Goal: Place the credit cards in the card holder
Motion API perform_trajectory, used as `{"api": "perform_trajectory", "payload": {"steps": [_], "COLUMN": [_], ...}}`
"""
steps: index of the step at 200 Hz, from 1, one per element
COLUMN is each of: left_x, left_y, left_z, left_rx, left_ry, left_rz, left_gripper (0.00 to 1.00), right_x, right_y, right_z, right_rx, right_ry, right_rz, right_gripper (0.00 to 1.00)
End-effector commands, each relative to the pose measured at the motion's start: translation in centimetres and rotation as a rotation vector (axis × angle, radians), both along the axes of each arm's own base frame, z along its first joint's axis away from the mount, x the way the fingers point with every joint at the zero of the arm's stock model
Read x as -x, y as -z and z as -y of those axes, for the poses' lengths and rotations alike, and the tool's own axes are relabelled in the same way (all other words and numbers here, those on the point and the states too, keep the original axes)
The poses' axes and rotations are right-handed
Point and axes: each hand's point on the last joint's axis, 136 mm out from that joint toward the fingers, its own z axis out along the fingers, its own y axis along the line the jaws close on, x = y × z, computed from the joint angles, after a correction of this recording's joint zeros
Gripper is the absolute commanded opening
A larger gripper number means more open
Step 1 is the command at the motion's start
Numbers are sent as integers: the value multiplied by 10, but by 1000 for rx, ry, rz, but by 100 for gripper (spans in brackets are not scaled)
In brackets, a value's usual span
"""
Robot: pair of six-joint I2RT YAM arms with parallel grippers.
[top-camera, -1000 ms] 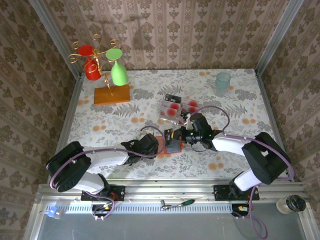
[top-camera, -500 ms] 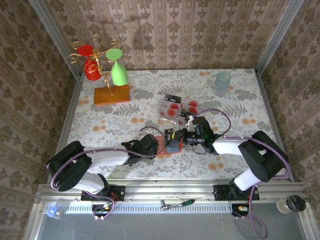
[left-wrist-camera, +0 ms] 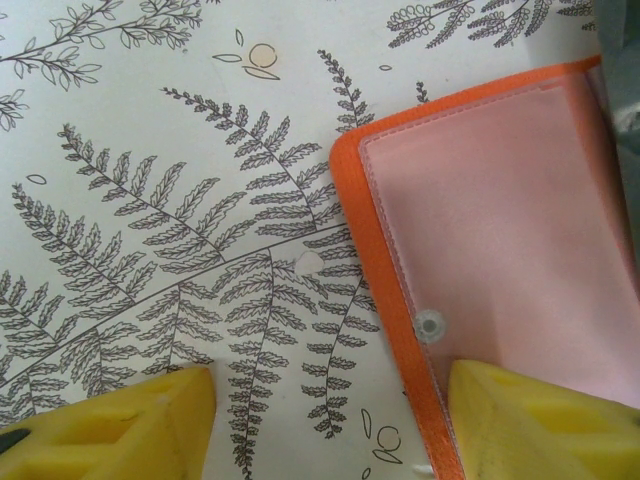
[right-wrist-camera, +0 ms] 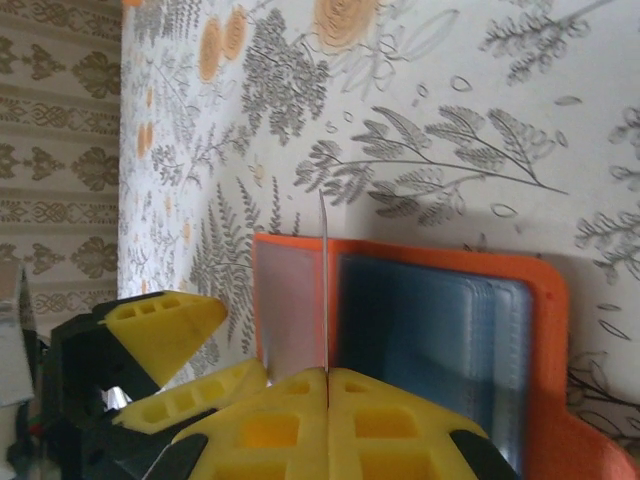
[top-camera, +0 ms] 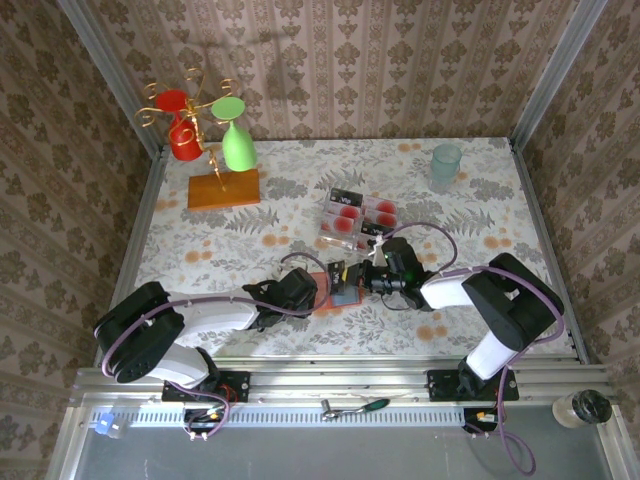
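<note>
Credit card (right-wrist-camera: 325,280), pinched edge-on by right gripper (right-wrist-camera: 327,378), stands over open card holder (right-wrist-camera: 548,300); left gripper (left-wrist-camera: 325,420) spread, straddling holder's left edge.

Bright, even light; the right pincer (right-wrist-camera: 326,378) looks sharp.

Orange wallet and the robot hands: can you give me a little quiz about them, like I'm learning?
1. True or false: the shut right gripper pinches a thin black card edge-on above the open orange-red folding wallet.
2. One yellow finger of the open left gripper sits over: A the wallet's pink flap, B a green glass, C a wooden block?
3. What colour is the see-through plastic cup?
Key: 1 true; 2 A; 3 pale blue-green.
</note>
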Motion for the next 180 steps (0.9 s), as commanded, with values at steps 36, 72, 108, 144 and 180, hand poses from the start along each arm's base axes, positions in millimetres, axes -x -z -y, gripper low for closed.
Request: {"api": "perform_trajectory", "payload": {"steps": [36, 72, 108, 144, 180], "left_x": [3, 3, 3, 2, 2], "left_y": [10, 11, 10, 10, 11], "left_z": [-13, -13, -12, -12, -13], "left_rx": [-48, -48, -46, -46, -48], "left_ry": [-19, -19, -20, -21, -21], "left_rz": [-18, -19, -19, -17, -17], "left_gripper": [64, 64, 64, 64, 64], "right_x": [4, 10, 16, 21, 25], "right_y": [10, 16, 22, 25, 28], "right_z": [1, -3, -6, -3, 1], "right_rx": [16, 26, 36, 48, 59], "right_ry": [-4, -33, -47, -42, -36], "right_rz": [1, -17, -30, -42, -58], "right_gripper": [0, 0, 0, 0, 0]}}
